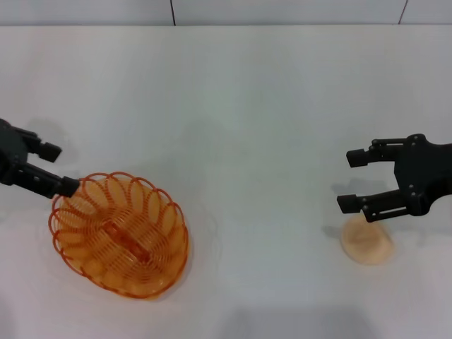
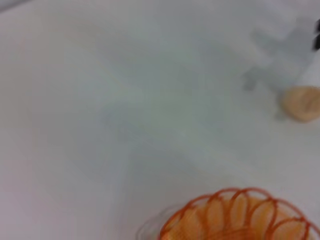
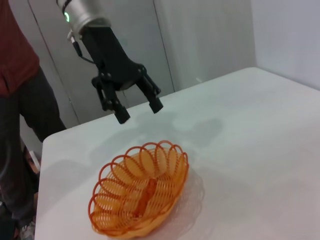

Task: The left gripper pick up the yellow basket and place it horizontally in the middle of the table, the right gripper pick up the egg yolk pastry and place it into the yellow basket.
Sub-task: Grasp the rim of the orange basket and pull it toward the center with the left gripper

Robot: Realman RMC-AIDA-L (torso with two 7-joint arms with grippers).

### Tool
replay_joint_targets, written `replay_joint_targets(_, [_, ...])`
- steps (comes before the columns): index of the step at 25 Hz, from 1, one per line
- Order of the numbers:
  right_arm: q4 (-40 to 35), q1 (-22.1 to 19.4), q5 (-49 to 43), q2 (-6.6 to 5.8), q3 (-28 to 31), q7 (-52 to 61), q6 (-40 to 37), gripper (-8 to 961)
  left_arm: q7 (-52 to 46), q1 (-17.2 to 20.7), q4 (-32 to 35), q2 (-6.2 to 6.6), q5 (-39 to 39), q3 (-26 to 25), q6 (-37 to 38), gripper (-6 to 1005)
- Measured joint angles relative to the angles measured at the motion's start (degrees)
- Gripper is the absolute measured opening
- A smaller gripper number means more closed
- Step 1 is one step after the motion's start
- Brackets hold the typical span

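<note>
1. Two hands are over the white bench (image 1: 233, 106), and both are empty with fingers spread wide.
2. The yellow basket (image 1: 120, 235) is the landmark. It is an oval basket of orange-yellow wire, with a rim of rounded loops and a base of spiral wire. It lies flat on the bench, its long side running a little diagonally in the head view.
3. A short orange bar of wire runs along the middle of the basket's base.
4. The left hand (image 1: 55, 168) is just beside the far left rim of the basket. Its lower finger in the head view seems to reach the rim, but I cannot tell if it touches. In the right wrist view the left hand (image 3: 136, 103) hangs above the bench behind the basket (image 3: 141, 194), with a green light on the silver segment above it.
5. The egg yolk pastry (image 1: 366, 241) is well apart from the basket, on the right side of the bench. It is small, round, pale beige and smooth.
6. The right hand (image 1: 353, 180) is just above the pastry, on the pastry's far side, away from the basket.
7. A person in a dark red top (image 3: 15, 45) stands beyond the bench edge behind the basket.
</note>
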Motion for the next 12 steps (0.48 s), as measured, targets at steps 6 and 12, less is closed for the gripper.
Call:
replay_joint_targets(6, [0.3, 0.1, 0.4, 0.0, 0.0, 0.0, 0.6, 843, -2.7, -2.0, 0.2, 0.24, 8.1, 0.0, -0.1, 889])
replay_joint_targets(12, [1.0, 0.3, 1.0, 0.0, -0.3, 0.0, 0.8, 843, -3.4, -2.0, -0.4, -0.49, 10.7, 0.1, -2.6, 888])
